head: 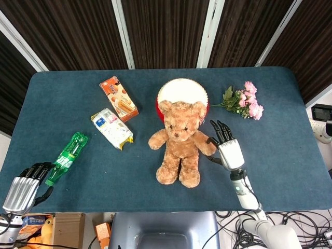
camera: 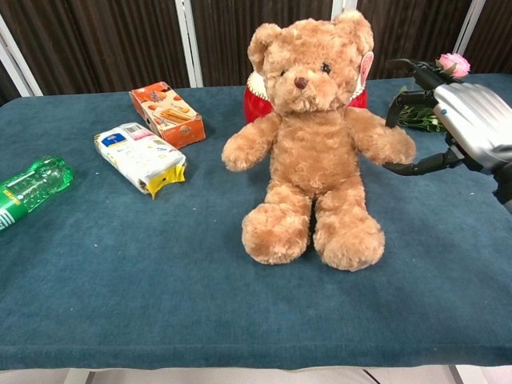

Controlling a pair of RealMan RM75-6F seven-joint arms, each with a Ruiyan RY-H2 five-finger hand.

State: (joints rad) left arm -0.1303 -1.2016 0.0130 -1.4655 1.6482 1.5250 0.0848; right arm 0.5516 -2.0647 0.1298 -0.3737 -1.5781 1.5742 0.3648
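A brown teddy bear [head: 179,142] [camera: 312,144] sits upright mid-table, leaning back against a red drum with a white top [head: 182,93]. My right hand [head: 227,147] [camera: 472,120] is at the bear's outstretched paw [camera: 392,144]. Its fingers [camera: 408,76] are spread above the paw and its thumb reaches in below; it holds the paw. My left hand [head: 23,188] hangs off the near left corner, fingers loosely bent and empty. It is closest to the green plastic bottle [head: 66,157] [camera: 28,188] lying on its side.
On the blue table [head: 78,104], an orange snack box [head: 119,98] [camera: 166,114] and a white and yellow packet [head: 111,128] [camera: 140,158] lie left of the bear. A pink flower bunch [head: 244,102] [camera: 444,68] lies behind my right hand.
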